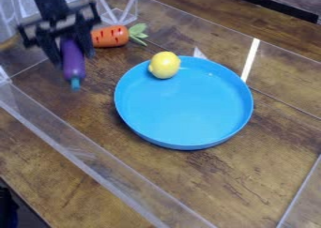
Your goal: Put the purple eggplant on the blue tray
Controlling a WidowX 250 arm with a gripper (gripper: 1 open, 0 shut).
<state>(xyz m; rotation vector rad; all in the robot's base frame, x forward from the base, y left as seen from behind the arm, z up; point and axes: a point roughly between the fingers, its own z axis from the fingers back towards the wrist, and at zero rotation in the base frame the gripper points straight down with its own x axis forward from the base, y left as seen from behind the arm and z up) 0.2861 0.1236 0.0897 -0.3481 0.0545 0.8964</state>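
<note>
Above your dark wooden table (75,190), the black gripper (69,50) clamps the smooth purple toy eggplant (73,59) left of the round bright-blue plastic tray (189,110).

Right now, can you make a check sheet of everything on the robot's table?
Surface: dark wooden table with a clear low wall around the work area.
Job's things: purple eggplant hangs stem-down in the gripper, lifted off the table, left of the blue tray and not yet over it.
Clutter: yellow fruit sits on the tray's far-left rim area; orange carrot lies on the table behind the eggplant.
Grippers: gripper is shut on the eggplant's upper part.
Cables: nothing seen.
Surroundings: dark objects along the far edge, too blurred to name.
</note>
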